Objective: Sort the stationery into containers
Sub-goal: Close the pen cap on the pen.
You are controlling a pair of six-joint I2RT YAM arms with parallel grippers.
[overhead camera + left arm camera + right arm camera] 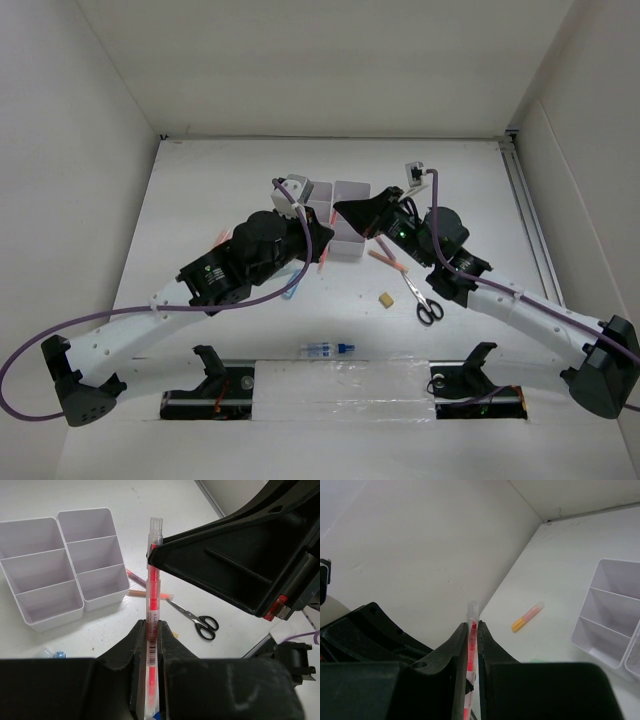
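- Left wrist view: the left gripper [151, 632] has its jaws narrow, pinching a red pen [153, 587] at the barcoded stretch of the barrel.
  - The pen's long axis runs straight out ahead of these jaws.
  - Farther along that line the right gripper [156, 552] crosses in from the right and bears on the barrel just short of the clear cap, so both arms have the one pen.
  - The white organizer [60, 572] sits on the surface ahead and to the left of the left jaws, with every compartment that shows bare.
  - Scissors [199, 621] and two loose pens [142, 591] lie ahead and to the right.
- Right wrist view: the right jaws are also narrow and closed on the same pen.
  - Only the clear cap pokes out past their tips, with the rest of the barrel running back between the fingers toward the camera.
  - The organizer lies well off to the right of these jaws and lower.
  - An orange-pink pen [527, 617] rests on the surface ahead and to the right.
- Top view: the two sets of jaws meet tip to tip above the organizer, and neither arm is clearly the nearer.
  - The held pen is too hidden to trace here.
  - A tan eraser [384, 298] and a blue-capped bottle [328, 349] wait on the near side.
- Judgement: this looks like a hand-over, and one pair of jaws must let go before the pen can be tipped toward a compartment.
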